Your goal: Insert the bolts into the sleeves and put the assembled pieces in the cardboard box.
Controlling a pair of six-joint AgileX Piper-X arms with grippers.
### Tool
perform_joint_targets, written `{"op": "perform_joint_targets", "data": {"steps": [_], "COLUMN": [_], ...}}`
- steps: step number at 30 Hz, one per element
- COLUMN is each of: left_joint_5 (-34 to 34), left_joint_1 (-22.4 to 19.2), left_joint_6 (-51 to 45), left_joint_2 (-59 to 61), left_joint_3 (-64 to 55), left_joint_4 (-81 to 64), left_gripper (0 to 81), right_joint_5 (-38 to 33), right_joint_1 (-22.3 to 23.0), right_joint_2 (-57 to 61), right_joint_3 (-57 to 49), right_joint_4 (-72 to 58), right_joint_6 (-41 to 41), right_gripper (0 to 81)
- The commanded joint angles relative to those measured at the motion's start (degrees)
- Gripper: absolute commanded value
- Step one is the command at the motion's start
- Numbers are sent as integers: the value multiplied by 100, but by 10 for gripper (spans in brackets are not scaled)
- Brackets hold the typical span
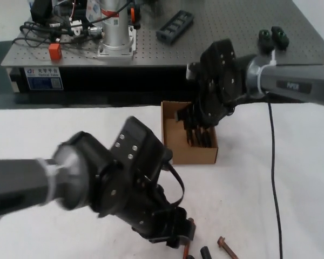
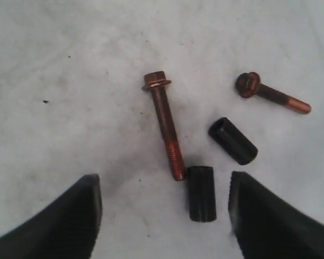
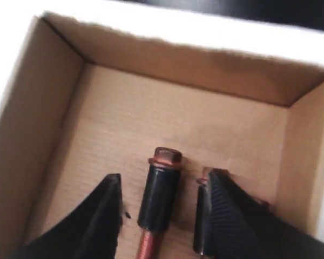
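Currently the left gripper point(image 2: 163, 184) hangs low over the white cloth point(image 2: 70, 81), at the bottom edge of the high view, just right of centre. Its fingers are spread wide and hold nothing. One sleeve point(image 2: 201, 193) lies on the cloth between them, with the threaded tip of a long bolt point(image 2: 164, 127) just beside its end. A second sleeve point(image 2: 233, 141) and a second bolt point(image 2: 272, 93) lie near, apart from each other. Neither of these bolts is in a sleeve yet.

The right gripper point(image 3: 163, 181) is down inside the cardboard box point(image 3: 43, 118), which stands at the centre of the high view. Its fingers are apart. An assembled piece point(image 3: 159, 197) sits between them, touching neither as far as can be seen. Another dark part point(image 3: 200, 221) beside one finger is mostly hidden.

Likely faults from this state:
- Closing the left fingers may catch the bolt tip together with the sleeve, since the two nearly touch. The sleeve would then tilt in the grip.
- The sleeve may roll away across the cloth if one finger meets it first.
- Raising the right gripper off-line may snag a box wall and shift the box.
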Motion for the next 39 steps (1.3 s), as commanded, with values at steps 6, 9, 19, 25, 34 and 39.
{"op": "perform_joint_targets", "data": {"steps": [6,9,19,25,34,39], "left_joint_5": [-185,-269,-312,-356,-1442,-2129], "left_joint_1": [-218,-227,-362,-359,-329,-130], "left_joint_6": [-126,-59,58,178,433,337], "left_joint_2": [1032,1425,2162,2220,1791,764], "left_joint_3": [-1208,-1697,-2272,-2286,-2286,-1769], "left_joint_4": [692,1093,1738,1692,2183,2155], "left_gripper": [449,448,281,56,3,3], "right_joint_5": [-105,-105,114,-82,-281,-281], "right_joint_1": [-235,-308,-593,-544,45,562], "right_joint_2": [-1603,-2457,-4544,-5774,-6401,-5759], "right_joint_3": [636,1254,3379,4388,5066,5069], "right_joint_4": [-73,-92,164,550,1805,1704], "right_joint_6": [-57,-57,201,471,459,444], "right_gripper": [288,289,289,289,289,289]}}
